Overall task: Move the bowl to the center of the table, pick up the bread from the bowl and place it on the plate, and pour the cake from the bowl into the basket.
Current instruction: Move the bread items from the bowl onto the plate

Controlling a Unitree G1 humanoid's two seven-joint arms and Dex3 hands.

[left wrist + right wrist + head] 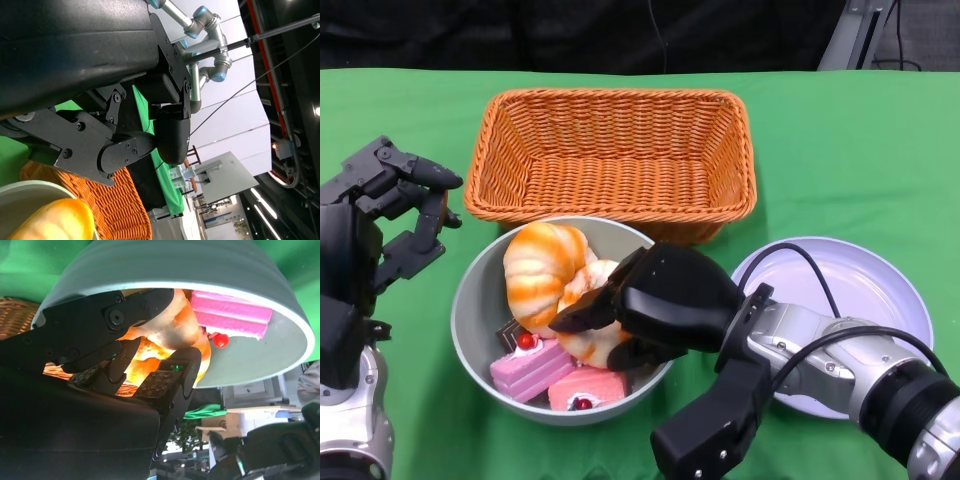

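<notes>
The grey bowl (470, 300) stands on the green cloth just in front of the wicker basket (610, 97). It holds a large striped bread (540, 265), a smaller bread (582, 288) and two pink cake slices (530, 368). My right hand (665, 305) reaches into the bowl from the right and is closing on the smaller bread. In the right wrist view its fingers (160, 385) close around that bread (175, 330) under the bowl's rim (200, 265), beside a pink cake (230, 312). My left hand (395, 215) hovers left of the bowl with fingers closed, holding nothing.
The white plate (870, 280) lies to the right of the bowl, partly covered by my right forearm. The basket is empty. In the left wrist view the basket (115, 205) and the large bread (55, 222) lie below my left hand (125, 120).
</notes>
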